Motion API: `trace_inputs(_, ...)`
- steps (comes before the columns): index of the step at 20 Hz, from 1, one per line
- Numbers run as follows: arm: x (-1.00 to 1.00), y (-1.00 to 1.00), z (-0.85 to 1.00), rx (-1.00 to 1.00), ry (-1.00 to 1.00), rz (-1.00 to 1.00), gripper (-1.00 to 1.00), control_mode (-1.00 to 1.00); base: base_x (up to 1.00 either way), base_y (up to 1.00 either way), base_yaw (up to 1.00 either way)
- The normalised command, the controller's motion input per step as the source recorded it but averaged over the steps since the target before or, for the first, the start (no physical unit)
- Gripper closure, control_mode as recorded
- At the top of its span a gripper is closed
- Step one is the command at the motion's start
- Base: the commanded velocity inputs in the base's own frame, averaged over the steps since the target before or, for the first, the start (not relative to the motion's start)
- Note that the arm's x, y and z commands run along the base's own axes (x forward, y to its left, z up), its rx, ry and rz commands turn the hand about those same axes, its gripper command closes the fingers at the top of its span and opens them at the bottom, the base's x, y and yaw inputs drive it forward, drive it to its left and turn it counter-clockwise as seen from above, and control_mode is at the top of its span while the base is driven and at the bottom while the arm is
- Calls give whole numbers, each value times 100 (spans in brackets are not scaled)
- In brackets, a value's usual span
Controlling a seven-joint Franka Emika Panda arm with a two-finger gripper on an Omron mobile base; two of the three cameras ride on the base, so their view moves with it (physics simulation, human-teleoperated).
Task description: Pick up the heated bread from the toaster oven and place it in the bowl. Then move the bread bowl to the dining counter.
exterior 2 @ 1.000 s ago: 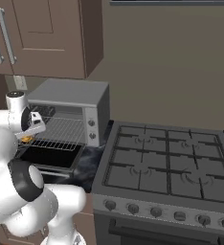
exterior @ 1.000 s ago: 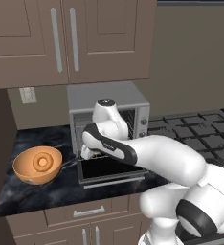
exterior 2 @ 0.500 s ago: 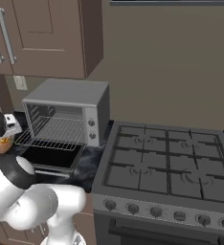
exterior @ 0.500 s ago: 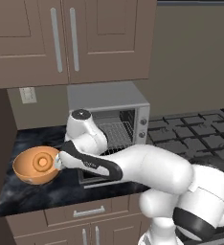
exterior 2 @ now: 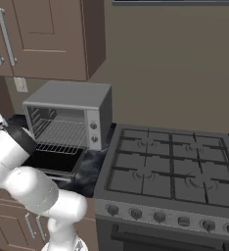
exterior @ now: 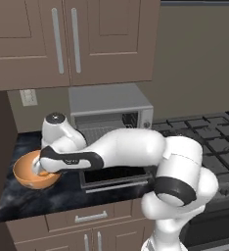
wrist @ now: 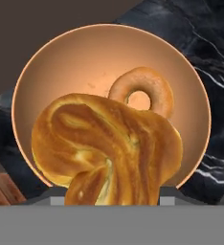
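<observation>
Reaching across the lower left of the left base view, the white arm ends at the gripper (exterior: 39, 169), which sits over the bowl (exterior: 26, 177) at the left end of the dark marbled counter (exterior: 62, 198). A bit of golden-orange colour shows at the gripper inside the bowl's rim. Just right of the bowl, the toaster oven (exterior: 109, 105) stands in the centre of the frame under the brown wall cupboards (exterior: 67, 41), its dark glass door (exterior: 116, 177) dropped flat. The black stove (exterior: 209, 142) fills the right edge.

From the right base view, the toaster oven (exterior 2: 70, 115) sits at centre left, door down, wire rack (exterior 2: 60, 135) bare. The gas stove (exterior 2: 170, 166) takes up the lower right.

Looking down through the hand view, the heated bread (wrist: 104, 146) is a twisted golden lump low in the frame, large and close, clamped in the gripper (wrist: 112, 191), whose jaws are mostly hidden behind it. Beyond it lies the bowl (wrist: 51, 72), round and orange-tan, with a bagel lying (wrist: 141, 93) on its floor just above and right of the bread.
</observation>
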Motion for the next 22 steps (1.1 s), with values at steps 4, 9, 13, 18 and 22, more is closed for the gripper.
trace_inputs(4,35,65,-39,-1,0,0,100,-100,0,0,0)
trace_inputs(9,41,48,-51,-2,0,0,-100,-100,0,0,0)
trace_inputs(13,35,37,-9,-1,3,0,-100,-100,0,0,0)
trace_inputs(18,1,25,22,0,1,-4,-100,-100,0,0,0)
trace_inputs(22,-6,7,73,0,10,-8,-100,-100,0,0,0)
